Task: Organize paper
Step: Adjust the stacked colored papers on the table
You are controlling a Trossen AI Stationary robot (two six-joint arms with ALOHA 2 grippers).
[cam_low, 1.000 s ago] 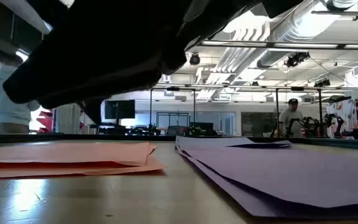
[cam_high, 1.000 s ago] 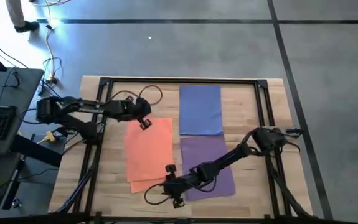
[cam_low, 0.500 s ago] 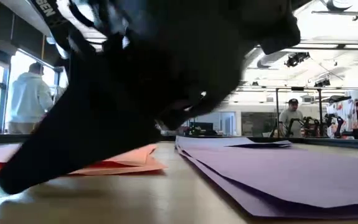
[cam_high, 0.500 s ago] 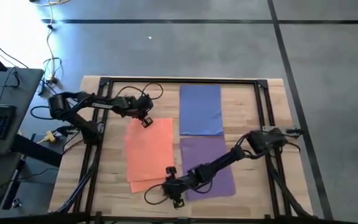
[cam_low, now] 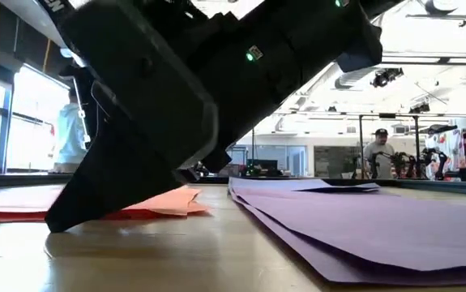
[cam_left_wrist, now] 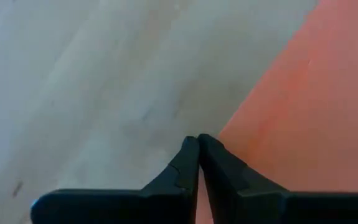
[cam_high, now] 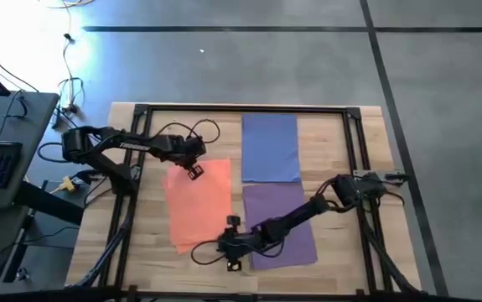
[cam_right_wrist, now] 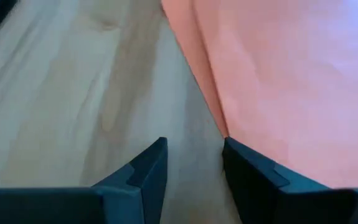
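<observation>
Three groups of paper lie flat on the wooden table (cam_high: 333, 151). The orange sheets (cam_high: 199, 205) sit left of centre, slightly fanned, so a second edge shows along their near side. The blue sheets (cam_high: 270, 147) lie toward the far edge, right of centre, and the purple sheets (cam_high: 287, 222) lie directly in front of them, their short edges nearly meeting. A narrow strip of bare wood separates the orange stack from the purple one.

The left claw (cam_high: 194, 170) hovers over the far corner of the orange stack. In the left wrist view its fingers (cam_left_wrist: 194, 168) are pressed together with nothing between them, tips right at the orange edge where it meets bare wood.

The right claw (cam_high: 230, 243) reaches across the purple sheets to the near corner of the orange stack. Its fingers (cam_right_wrist: 150, 171) stand narrowly apart, holding nothing, with the orange corner just beside one finger.

Bare wood lies open along the table's left edge, its near edge and its right edge beyond the blue and purple sheets.

In the low view, people (cam_low: 378, 154) stand in the room behind the table.
</observation>
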